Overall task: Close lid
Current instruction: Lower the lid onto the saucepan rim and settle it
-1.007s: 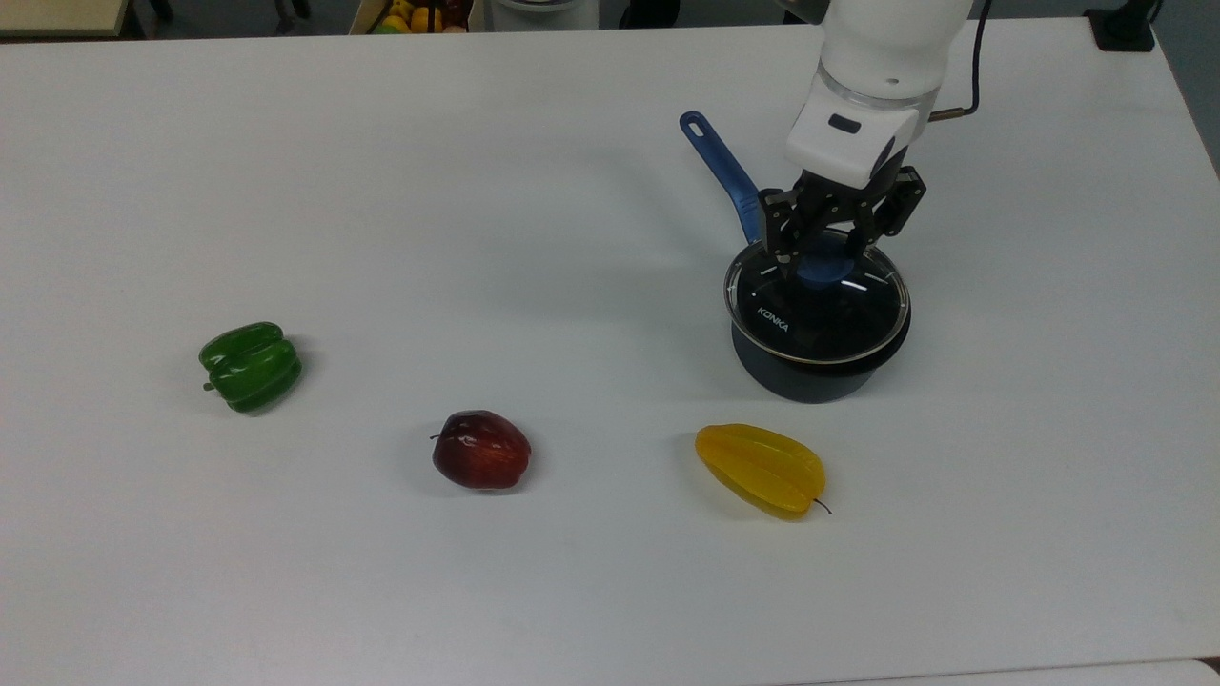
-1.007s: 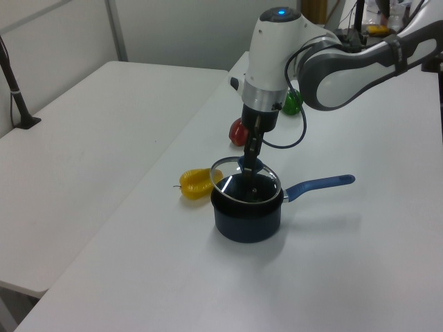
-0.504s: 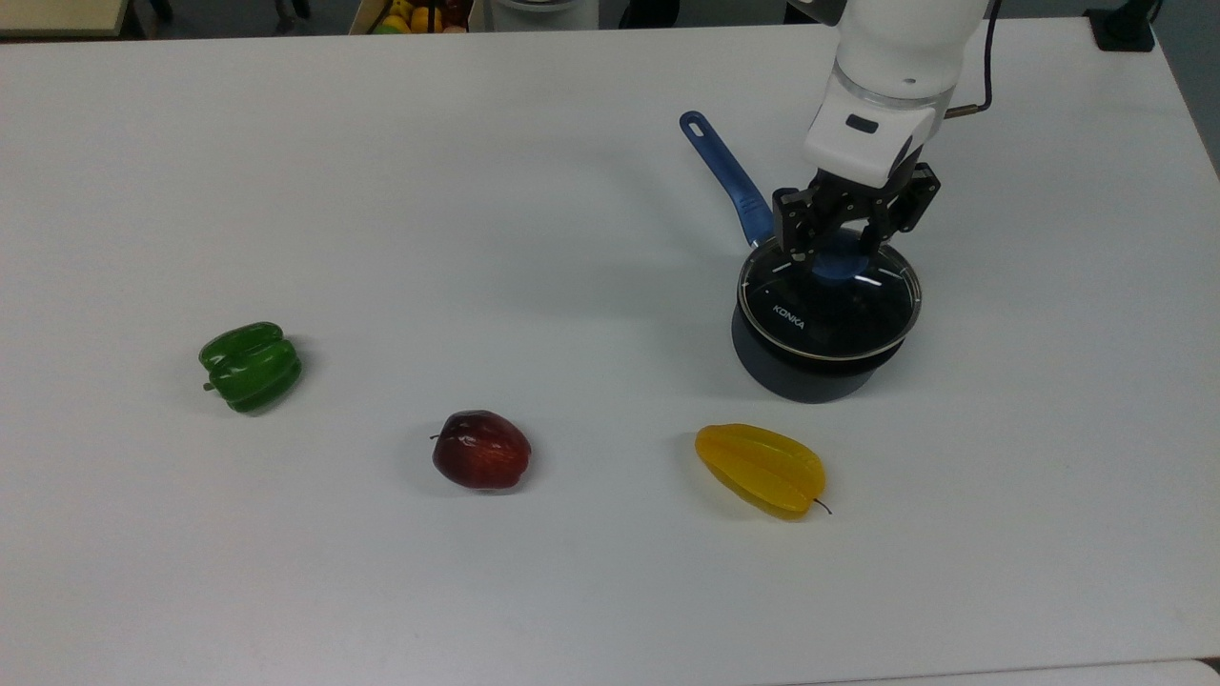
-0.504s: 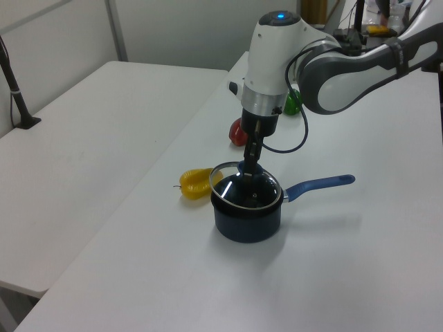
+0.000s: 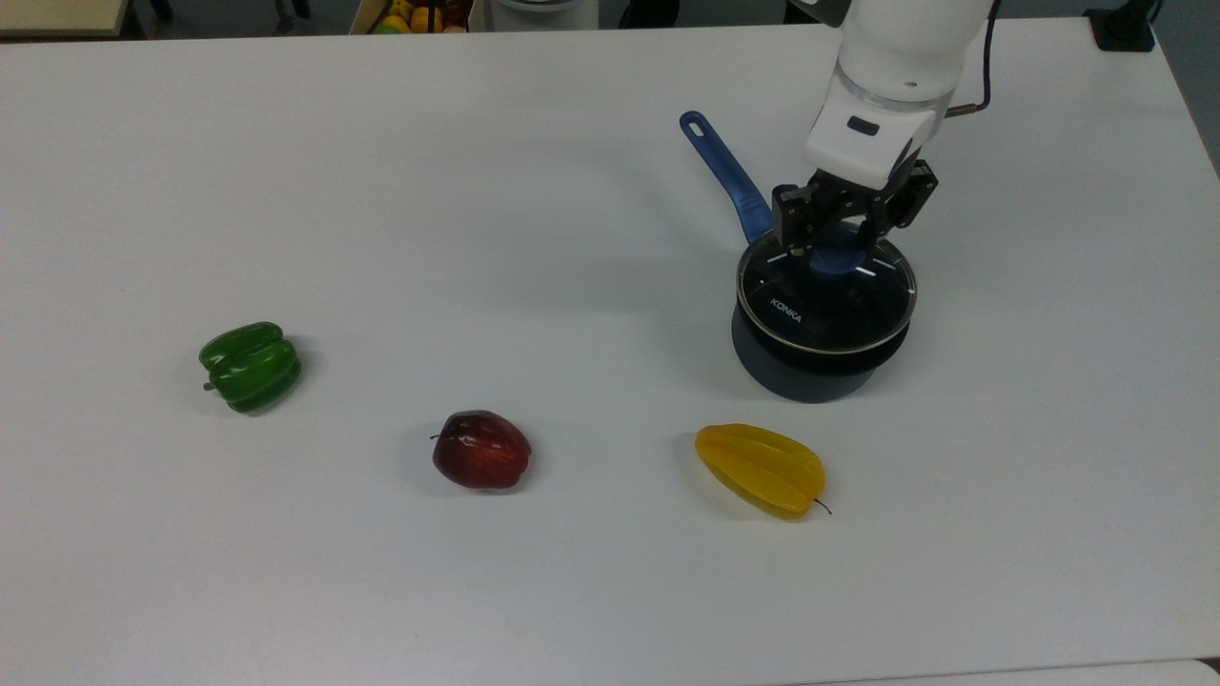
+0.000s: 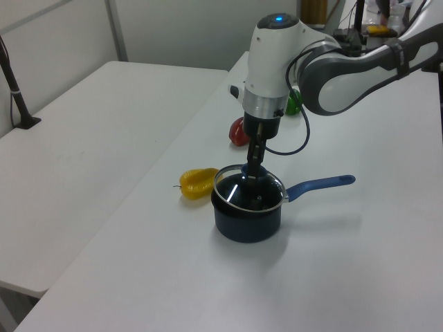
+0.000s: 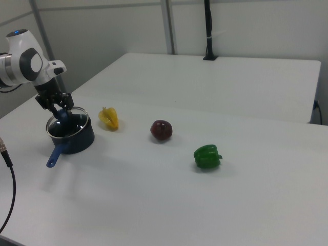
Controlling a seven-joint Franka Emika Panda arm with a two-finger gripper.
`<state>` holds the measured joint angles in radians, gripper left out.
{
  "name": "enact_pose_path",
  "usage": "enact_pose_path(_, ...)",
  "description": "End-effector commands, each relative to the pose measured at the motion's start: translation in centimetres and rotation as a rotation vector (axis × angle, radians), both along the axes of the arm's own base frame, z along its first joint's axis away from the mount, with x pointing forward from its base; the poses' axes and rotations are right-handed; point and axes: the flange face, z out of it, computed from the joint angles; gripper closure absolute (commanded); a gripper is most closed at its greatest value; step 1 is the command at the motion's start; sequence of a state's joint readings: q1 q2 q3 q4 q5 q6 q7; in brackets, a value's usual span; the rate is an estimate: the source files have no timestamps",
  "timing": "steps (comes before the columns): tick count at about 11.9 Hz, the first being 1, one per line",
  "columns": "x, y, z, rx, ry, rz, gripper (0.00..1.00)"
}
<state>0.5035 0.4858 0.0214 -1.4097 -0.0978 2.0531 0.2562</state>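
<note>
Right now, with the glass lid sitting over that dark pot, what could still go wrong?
The round clear glass lid with the blue knob looks slightly off-centre on the dark saucepan with the blue handle; if released, it may settle crooked. The end effector grips the knob, so a sideways pull on lifting could drag the lid off or nudge the pot. The yellow starfruit lies near and could be bumped if the pot slides.

A robotics lab: bare white tables (image 5: 477,143), plain partition walls (image 7: 246,31), a mounted robot arm (image 6: 346,66).
</note>
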Motion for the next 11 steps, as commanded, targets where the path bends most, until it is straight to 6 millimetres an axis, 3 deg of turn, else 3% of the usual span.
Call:
enact_pose_path(1, -0.2, 0.3, 0.2, -0.014, 0.016, 0.02, 0.64)
enact_pose_path(6, 0.1, 0.3, -0.8, -0.02, 0.021, 0.02, 0.56)
enact_pose_path(9, 0.2, 0.3, -1.5, -0.027, 0.026, 0.023, 0.33)
enact_pose_path(11, 0.3, 0.3, -1.9, -0.032, 0.027, 0.026, 0.32)
